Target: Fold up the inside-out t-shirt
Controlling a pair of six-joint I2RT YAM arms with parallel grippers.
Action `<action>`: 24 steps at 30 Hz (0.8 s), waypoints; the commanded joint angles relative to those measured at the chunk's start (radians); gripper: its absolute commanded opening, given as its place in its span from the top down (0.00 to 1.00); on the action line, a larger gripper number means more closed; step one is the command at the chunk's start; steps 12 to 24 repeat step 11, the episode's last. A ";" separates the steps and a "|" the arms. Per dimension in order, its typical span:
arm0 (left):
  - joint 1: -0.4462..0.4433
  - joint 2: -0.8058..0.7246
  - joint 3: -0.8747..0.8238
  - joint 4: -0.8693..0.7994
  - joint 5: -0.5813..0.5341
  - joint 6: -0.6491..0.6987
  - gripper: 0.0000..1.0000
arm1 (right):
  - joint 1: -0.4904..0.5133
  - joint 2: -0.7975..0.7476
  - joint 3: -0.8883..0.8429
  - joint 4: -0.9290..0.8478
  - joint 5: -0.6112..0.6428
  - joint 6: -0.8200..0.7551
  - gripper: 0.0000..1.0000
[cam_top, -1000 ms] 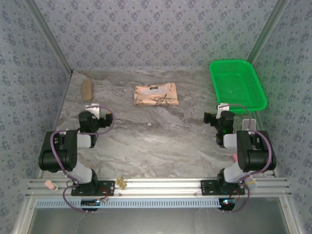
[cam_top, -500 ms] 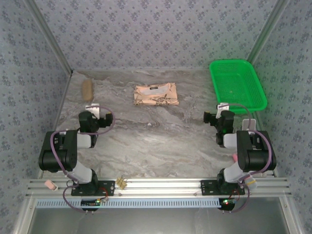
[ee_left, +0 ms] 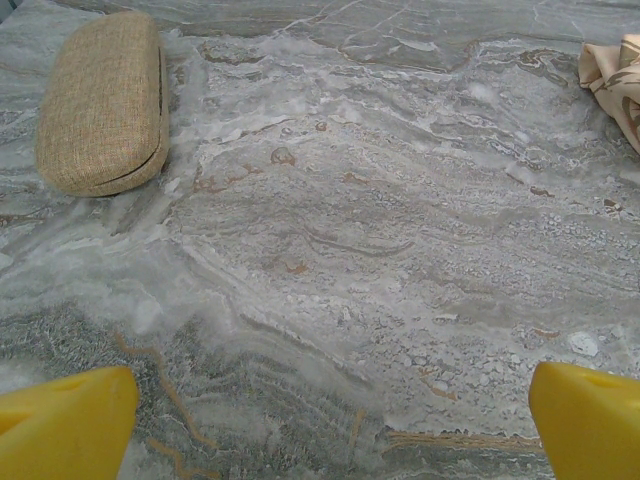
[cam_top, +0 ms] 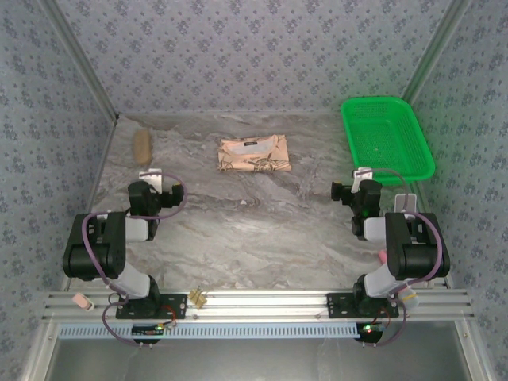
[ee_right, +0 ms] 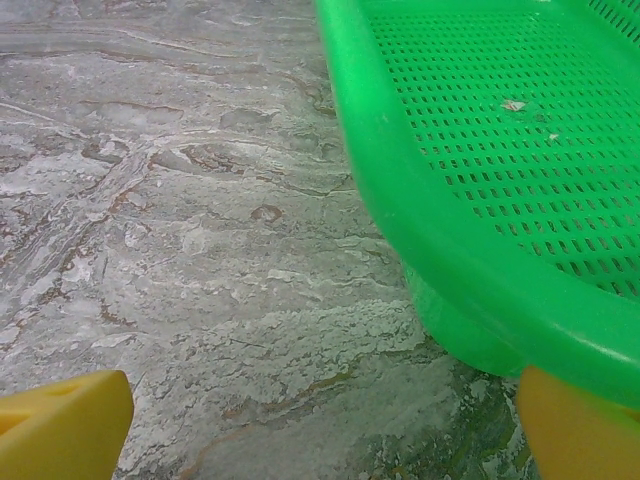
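The inside-out t-shirt (cam_top: pixel 254 155) lies as a small tan rectangle with dark brown prints at the back middle of the marble table, a dark neck label near its far edge. One corner of it (ee_left: pixel 618 82) shows at the right edge of the left wrist view. My left gripper (cam_top: pixel 152 189) is drawn back at the near left, well short of the shirt, open, its yellow fingertips (ee_left: pixel 70 420) wide apart over bare table. My right gripper (cam_top: pixel 357 190) sits at the near right, open, yellow fingertips (ee_right: pixel 62 425) apart with nothing between them.
A green plastic basket (cam_top: pixel 386 139) stands at the back right, its near rim (ee_right: pixel 470 290) close in front of my right gripper. A tan woven case (cam_top: pixel 141 145) lies at the back left, also in the left wrist view (ee_left: pixel 105 100). Patterned walls enclose the table.
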 commanded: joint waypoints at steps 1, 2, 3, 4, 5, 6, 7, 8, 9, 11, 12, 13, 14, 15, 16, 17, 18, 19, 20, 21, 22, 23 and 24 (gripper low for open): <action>0.007 -0.007 0.023 0.021 0.022 -0.010 0.00 | -0.004 -0.010 0.022 -0.006 -0.029 -0.016 0.00; 0.008 -0.007 0.023 0.021 0.022 -0.010 0.00 | -0.006 -0.010 0.022 -0.006 -0.032 -0.015 0.00; 0.008 -0.007 0.023 0.021 0.022 -0.010 0.00 | -0.008 -0.011 0.021 -0.006 -0.037 -0.015 0.00; 0.007 -0.007 0.023 0.021 0.023 -0.009 0.00 | -0.009 -0.009 0.020 -0.005 -0.044 -0.015 0.00; 0.008 -0.007 0.023 0.020 0.022 -0.010 0.00 | -0.010 -0.010 0.019 -0.004 -0.053 -0.016 0.00; 0.008 -0.007 0.023 0.021 0.023 -0.009 0.00 | -0.016 -0.011 0.019 -0.004 -0.073 -0.017 0.00; 0.008 -0.007 0.023 0.021 0.022 -0.010 0.00 | -0.019 -0.012 0.018 -0.003 -0.077 -0.017 0.00; 0.008 -0.007 0.023 0.020 0.022 -0.009 0.00 | -0.016 -0.011 0.019 -0.003 -0.075 -0.020 0.00; 0.008 -0.006 0.023 0.021 0.023 -0.010 0.00 | -0.016 -0.011 0.019 -0.004 -0.076 -0.019 0.00; 0.008 -0.007 0.023 0.020 0.023 -0.010 0.00 | -0.018 -0.009 0.019 -0.004 -0.079 -0.018 0.00; 0.008 -0.007 0.023 0.020 0.023 -0.010 0.00 | -0.018 -0.009 0.019 -0.004 -0.079 -0.018 0.00; 0.008 -0.007 0.023 0.020 0.023 -0.010 0.00 | -0.018 -0.009 0.019 -0.004 -0.079 -0.018 0.00; 0.008 -0.007 0.023 0.020 0.023 -0.010 0.00 | -0.018 -0.009 0.019 -0.004 -0.079 -0.018 0.00; 0.008 -0.007 0.023 0.020 0.023 -0.010 0.00 | -0.018 -0.009 0.019 -0.004 -0.079 -0.018 0.00; 0.008 -0.007 0.023 0.020 0.023 -0.010 0.00 | -0.018 -0.009 0.019 -0.004 -0.079 -0.018 0.00; 0.008 -0.007 0.023 0.020 0.023 -0.010 0.00 | -0.018 -0.009 0.019 -0.004 -0.079 -0.018 0.00; 0.008 -0.007 0.023 0.020 0.023 -0.010 0.00 | -0.018 -0.009 0.019 -0.004 -0.079 -0.018 0.00; 0.008 -0.007 0.023 0.020 0.023 -0.010 0.00 | -0.018 -0.009 0.019 -0.004 -0.079 -0.018 0.00; 0.008 -0.007 0.023 0.020 0.023 -0.010 0.00 | -0.018 -0.009 0.019 -0.004 -0.079 -0.018 0.00; 0.008 -0.007 0.023 0.020 0.023 -0.010 0.00 | -0.018 -0.009 0.019 -0.004 -0.079 -0.018 0.00; 0.008 -0.007 0.023 0.020 0.023 -0.010 0.00 | -0.018 -0.009 0.019 -0.004 -0.079 -0.018 0.00; 0.008 -0.007 0.023 0.020 0.023 -0.010 0.00 | -0.018 -0.009 0.019 -0.004 -0.079 -0.018 0.00; 0.008 -0.007 0.023 0.020 0.023 -0.010 0.00 | -0.018 -0.009 0.019 -0.004 -0.079 -0.018 0.00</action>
